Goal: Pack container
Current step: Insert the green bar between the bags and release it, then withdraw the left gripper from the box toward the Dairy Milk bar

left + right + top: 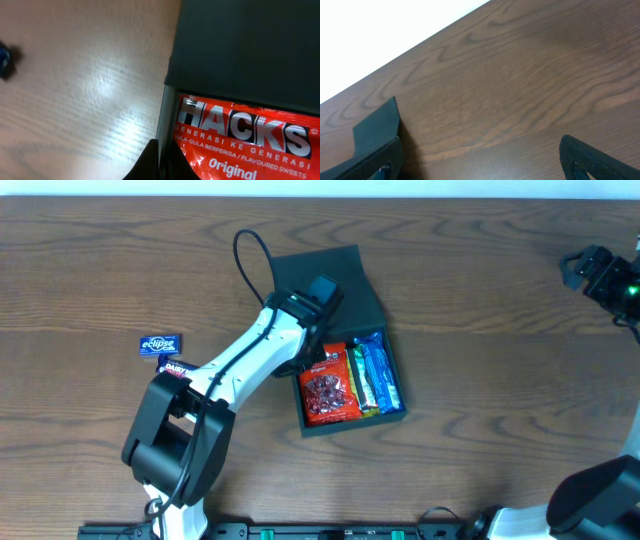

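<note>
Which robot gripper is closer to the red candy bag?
Left. The left gripper is closed on the box wall, right beside the red candy bag. The right gripper is open, far away over the table near its far right corner.

A blue Eclipse packet (158, 344) lies on the wooden tabletop (480, 300) toward its left edge, with a purple Dairy Milk bar (176, 367) just beside it, partly hidden.

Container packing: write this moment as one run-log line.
left gripper: shut on container wall | right gripper: open, holding nothing | container: lid open, snacks inside
</note>
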